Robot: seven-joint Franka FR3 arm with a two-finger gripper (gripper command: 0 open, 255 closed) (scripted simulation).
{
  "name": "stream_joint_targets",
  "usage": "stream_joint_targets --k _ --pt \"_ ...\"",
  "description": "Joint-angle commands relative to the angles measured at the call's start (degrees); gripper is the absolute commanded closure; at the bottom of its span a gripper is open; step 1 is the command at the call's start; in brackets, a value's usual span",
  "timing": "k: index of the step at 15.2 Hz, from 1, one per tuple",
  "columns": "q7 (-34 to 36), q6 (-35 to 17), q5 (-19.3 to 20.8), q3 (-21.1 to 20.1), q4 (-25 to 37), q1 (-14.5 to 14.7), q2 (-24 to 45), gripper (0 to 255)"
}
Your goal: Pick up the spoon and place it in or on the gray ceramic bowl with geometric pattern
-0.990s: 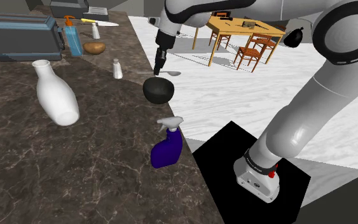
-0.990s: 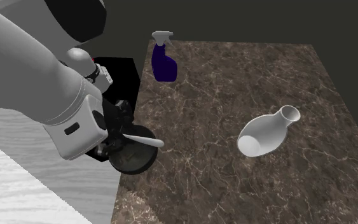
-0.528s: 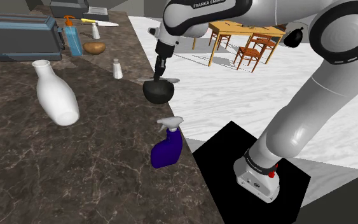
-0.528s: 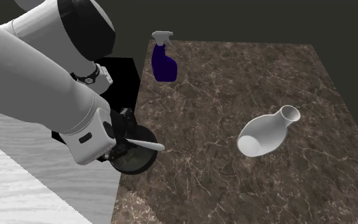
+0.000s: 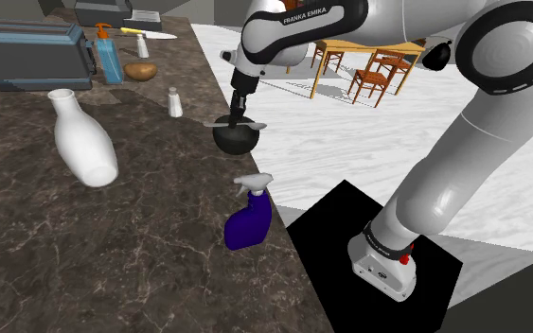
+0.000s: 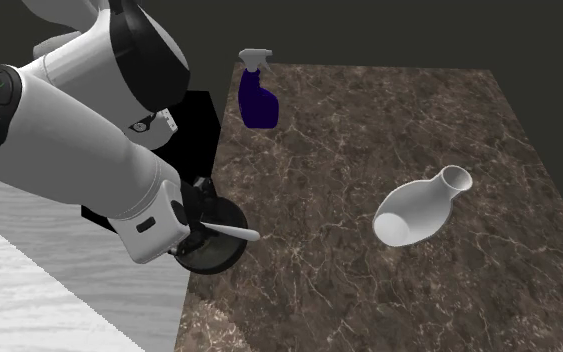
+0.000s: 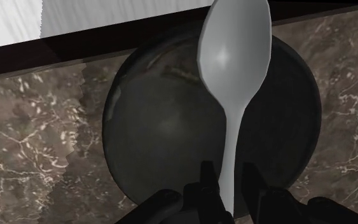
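Spoon of pale grey, smooth and plain (image 7: 234,57), pinched by its thin handle between the two black fingers (image 7: 206,186) of the all-black gripper (image 7: 229,184), oval scoop pointing away from the hand. Held right over the dark, glossy round bowl (image 7: 152,127), handle crossing the middle of the opening and scoop reaching the far rim. Seen from the shoulder view, lying level across the bowl's mouth, gripper straight above it; touching the rim or just clear of it, cannot tell. Bowl standing at the very edge of the dark brown veined marble counter (image 5: 113,246), beside the white floor. Deep blue spray bottle with white trigger head (image 5: 248,222) at the same edge, nearer the stand, apart from the bowl. White narrow-necked vase (image 6: 419,212) lying on its side well apart, farther in on the counter. Small white shaker (image 5: 175,102) near the bowl; grey toaster (image 5: 32,52) in the far corner.
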State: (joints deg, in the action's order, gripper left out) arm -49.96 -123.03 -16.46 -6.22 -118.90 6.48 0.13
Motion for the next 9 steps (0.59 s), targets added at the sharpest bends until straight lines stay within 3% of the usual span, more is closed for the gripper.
stream_joint_targets --k 1,3,4,9 --pt "-0.01 -0.06 -0.01 0.0 -0.03 0.0 0.02 255" --pt "-0.01 -0.05 -0.01 0.0 -0.03 0.0 0.01 255" --pt "-0.01 -0.05 -0.01 0.0 -0.03 0.0 0.01 0" --pt "-0.01 -0.05 -0.01 0.0 -0.03 0.0 0.01 0"
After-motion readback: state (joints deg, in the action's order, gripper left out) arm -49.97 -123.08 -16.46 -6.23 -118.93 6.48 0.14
